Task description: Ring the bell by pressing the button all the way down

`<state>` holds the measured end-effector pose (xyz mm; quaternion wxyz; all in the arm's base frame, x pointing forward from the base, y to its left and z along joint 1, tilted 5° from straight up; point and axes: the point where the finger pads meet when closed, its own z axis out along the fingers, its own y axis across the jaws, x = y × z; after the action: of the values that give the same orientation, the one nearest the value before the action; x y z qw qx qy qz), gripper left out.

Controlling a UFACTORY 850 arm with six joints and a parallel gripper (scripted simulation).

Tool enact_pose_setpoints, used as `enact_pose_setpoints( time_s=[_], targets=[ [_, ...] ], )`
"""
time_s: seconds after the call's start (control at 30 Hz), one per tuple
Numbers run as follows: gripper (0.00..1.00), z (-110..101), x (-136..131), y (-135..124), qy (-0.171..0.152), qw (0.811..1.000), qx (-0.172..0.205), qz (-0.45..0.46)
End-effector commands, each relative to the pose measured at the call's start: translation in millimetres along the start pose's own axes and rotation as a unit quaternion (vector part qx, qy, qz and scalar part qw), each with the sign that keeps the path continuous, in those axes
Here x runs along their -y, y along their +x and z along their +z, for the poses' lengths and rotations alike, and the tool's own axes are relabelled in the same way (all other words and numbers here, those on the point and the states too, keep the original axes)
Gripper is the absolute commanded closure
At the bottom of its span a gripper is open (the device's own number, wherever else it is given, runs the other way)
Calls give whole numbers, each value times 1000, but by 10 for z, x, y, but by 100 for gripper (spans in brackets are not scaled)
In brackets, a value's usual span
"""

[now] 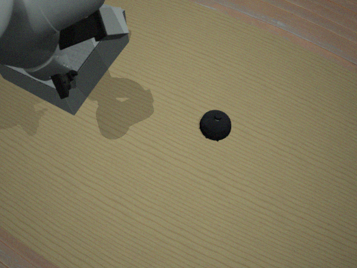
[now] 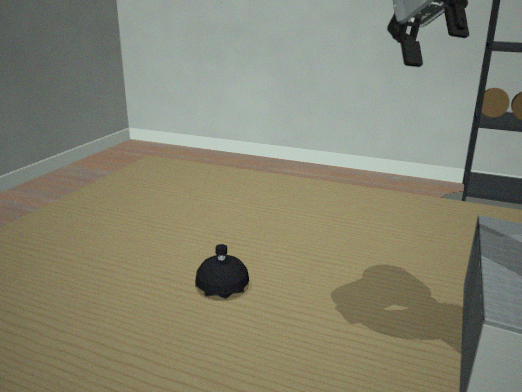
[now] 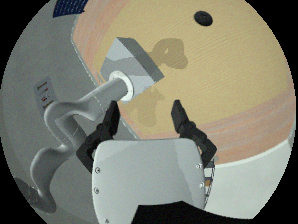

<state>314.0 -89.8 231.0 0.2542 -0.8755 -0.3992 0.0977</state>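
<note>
The black dome-shaped bell (image 1: 215, 124) (image 2: 221, 276) (image 3: 202, 18) stands upright on the wooden table (image 1: 239, 205) (image 2: 125, 300). Its small button (image 2: 221, 249) sticks up on top, with nothing touching it. My gripper (image 1: 73, 58) (image 2: 435, 42) (image 3: 145, 106) is open and empty. It hangs high above the table, far from the bell, close to the arm's base. In the top view it is at the upper left; in the exterior view it is at the top right.
The grey base block (image 2: 495, 300) (image 3: 133, 63) of the arm stands at the table's right edge in the exterior view. A dark shelf frame (image 2: 482, 100) with round wooden items stands by the back wall. The arm's shadow (image 2: 395, 305) falls on the table right of the bell.
</note>
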Motion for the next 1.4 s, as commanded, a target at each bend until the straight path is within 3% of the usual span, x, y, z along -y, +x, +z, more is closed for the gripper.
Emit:
enact_pose_setpoints(
  time_s=[0.0, 0.63, 0.77, 1.1, 1.37],
  targets=[
    [0, -7, -3, 3, -1, 1000, 0, 0],
    [0, 1, -30, 19, -3, 1000, 3, -10],
    [0, 71, -234, 153, -21, 996, 26, -86],
    [0, 159, -459, 327, -39, 983, 53, -172],
    [0, 289, -733, 582, -57, 953, 87, -283]
  ],
)
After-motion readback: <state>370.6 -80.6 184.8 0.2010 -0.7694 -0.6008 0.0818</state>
